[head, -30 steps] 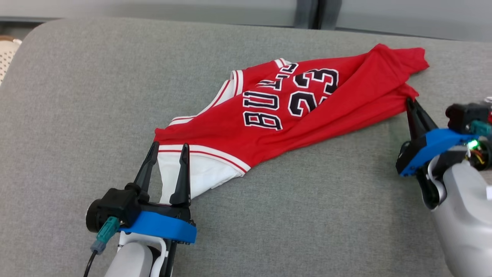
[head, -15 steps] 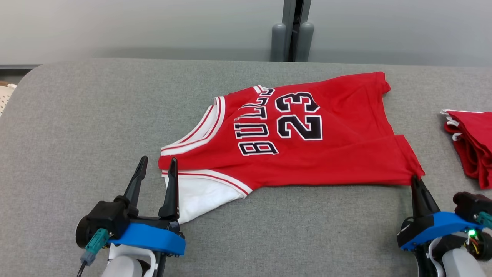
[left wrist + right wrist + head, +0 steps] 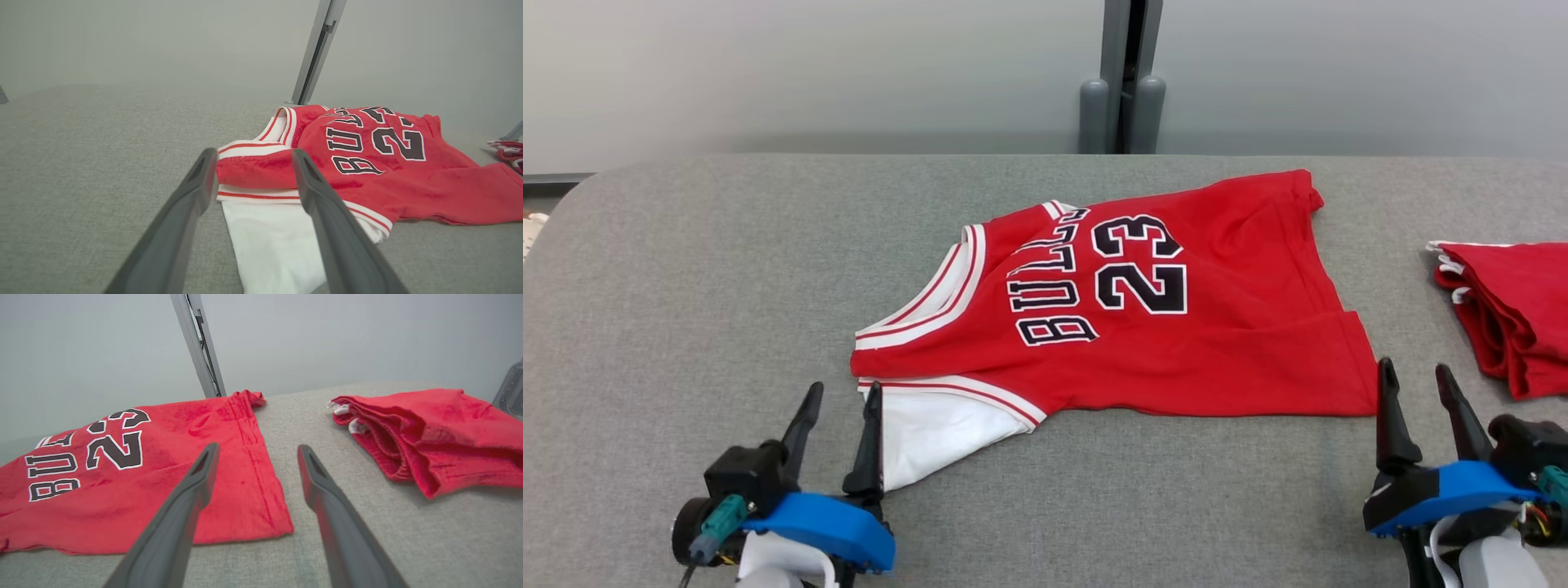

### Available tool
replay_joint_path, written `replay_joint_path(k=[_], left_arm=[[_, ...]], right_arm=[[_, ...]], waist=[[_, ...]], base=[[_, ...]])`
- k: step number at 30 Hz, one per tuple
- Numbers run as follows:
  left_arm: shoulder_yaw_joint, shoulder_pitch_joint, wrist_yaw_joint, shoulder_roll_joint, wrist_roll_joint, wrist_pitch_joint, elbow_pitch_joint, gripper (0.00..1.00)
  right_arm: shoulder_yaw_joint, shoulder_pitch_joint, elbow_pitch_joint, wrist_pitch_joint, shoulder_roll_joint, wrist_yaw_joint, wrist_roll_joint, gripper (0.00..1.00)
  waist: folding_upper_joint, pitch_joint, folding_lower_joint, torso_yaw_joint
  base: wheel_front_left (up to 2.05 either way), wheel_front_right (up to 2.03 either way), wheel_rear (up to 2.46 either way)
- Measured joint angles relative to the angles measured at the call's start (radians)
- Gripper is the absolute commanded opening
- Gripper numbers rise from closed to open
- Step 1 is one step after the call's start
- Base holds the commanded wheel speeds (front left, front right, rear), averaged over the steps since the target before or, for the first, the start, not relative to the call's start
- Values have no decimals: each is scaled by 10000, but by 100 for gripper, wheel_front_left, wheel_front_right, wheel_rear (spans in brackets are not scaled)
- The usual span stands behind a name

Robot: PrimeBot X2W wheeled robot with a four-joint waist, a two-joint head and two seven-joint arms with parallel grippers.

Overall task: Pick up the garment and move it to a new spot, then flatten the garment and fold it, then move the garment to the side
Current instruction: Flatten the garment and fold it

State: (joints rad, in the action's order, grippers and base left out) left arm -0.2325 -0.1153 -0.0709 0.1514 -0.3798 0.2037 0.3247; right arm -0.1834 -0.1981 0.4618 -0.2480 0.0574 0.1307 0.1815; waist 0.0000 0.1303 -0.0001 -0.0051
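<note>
Grey padded table [image 3: 686, 286], red jersey [image 3: 1217, 351] spread flat on it. We see left gripper [image 3: 843, 389] and right gripper [image 3: 1413, 367] both splayed wide, holding nothing. Folded red pile [image 3: 1511, 310] off right.

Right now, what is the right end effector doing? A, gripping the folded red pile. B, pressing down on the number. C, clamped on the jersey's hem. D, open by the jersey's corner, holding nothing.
D: the right end effector has its fingers spread apart by the jersey's near right corner with no cloth pinched between them, and the pile lies apart, further right.
</note>
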Motion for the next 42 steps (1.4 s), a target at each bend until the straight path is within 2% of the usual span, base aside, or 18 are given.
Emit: replay_joint_path(k=[11,16,18,24,30,36,42], left_arm=[[-322,-1824,-276,842,96,-1599,2704,100],[-416,-2487,-357,915,-61,-2238,3572,100],[-562,-2606,-420,888,-92,-2217,3609,2],[-1097,-2612,-529,763,-150,-1772,3438,0],[-1595,-2496,-533,848,144,-849,2420,0],[-2090,-1829,-489,1009,546,-755,222,0],[-2385,-986,-150,1174,619,-1622,-2286,0]], right_arm=[[984,-16,-1877,619,-65,0,15,100],[1101,-9,-2199,715,-65,0,73,100],[1070,18,-2266,723,-65,0,98,100],[876,87,-2316,765,-63,0,136,100],[844,180,-2261,694,-65,0,238,100],[857,282,-2144,652,-67,0,326,100],[784,379,-2017,606,-69,0,403,100]], waist=[[0,794,2,-620],[0,964,2,-779],[0,973,2,-789],[0,786,2,-597],[0,443,2,-228],[0,185,2,-24],[0,86,2,-70]], base=[[0,0,0],[0,0,0],[0,0,0],[0,0,0],[0,0,0],[0,0,0],[0,0,0]])
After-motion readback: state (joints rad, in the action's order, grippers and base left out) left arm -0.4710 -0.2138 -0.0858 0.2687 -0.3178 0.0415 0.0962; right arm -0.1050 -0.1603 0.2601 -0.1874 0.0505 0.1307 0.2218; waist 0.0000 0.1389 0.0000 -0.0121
